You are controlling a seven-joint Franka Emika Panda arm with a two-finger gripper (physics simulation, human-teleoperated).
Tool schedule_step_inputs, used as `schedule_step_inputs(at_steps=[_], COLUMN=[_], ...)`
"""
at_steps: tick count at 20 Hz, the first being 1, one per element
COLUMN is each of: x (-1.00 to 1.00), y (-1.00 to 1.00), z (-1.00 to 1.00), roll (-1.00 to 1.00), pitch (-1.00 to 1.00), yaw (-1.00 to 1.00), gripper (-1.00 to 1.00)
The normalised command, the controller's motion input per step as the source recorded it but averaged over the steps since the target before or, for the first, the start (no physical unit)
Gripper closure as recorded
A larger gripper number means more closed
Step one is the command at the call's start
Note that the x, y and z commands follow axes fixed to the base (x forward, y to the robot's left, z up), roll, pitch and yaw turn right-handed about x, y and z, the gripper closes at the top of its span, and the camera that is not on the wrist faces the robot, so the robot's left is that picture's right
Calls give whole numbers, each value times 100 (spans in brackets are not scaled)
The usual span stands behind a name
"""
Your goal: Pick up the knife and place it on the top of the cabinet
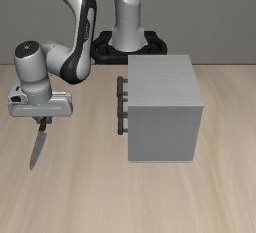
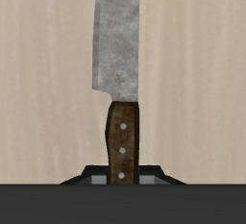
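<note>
My gripper point(image 1: 43, 120) is at the exterior view's left, well to the left of the cabinet point(image 1: 165, 107), and is shut on the knife point(image 1: 38, 147). The knife has a brown riveted handle point(image 2: 122, 143) and a mottled grey blade point(image 2: 117, 36). Both fingers point(image 2: 93, 176) press the handle's end from two sides. The blade runs straight out from the hand over the wooden floor. I cannot tell whether the blade touches the floor. The cabinet is a plain grey box with a flat bare top point(image 1: 162, 72).
Dark drawer handles point(image 1: 123, 105) stick out of the cabinet's side that faces the gripper. The robot's base point(image 1: 128, 42) stands behind the cabinet. Light wooden floor point(image 1: 90, 192) stretches open around the gripper and in front of the cabinet.
</note>
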Motion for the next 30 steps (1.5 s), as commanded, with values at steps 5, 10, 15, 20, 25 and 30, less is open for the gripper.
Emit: schedule_step_inputs(at_steps=[5,10,15,20,25,30], x=[0,0,0,0,0,0], y=[0,0,0,0,60,100], z=[100,100,100,100,40,0], roll=[0,0,0,0,0,0], pitch=[0,0,0,0,0,0], yaw=[0,0,0,0,0,0], gripper=[100,100,100,100,100,100])
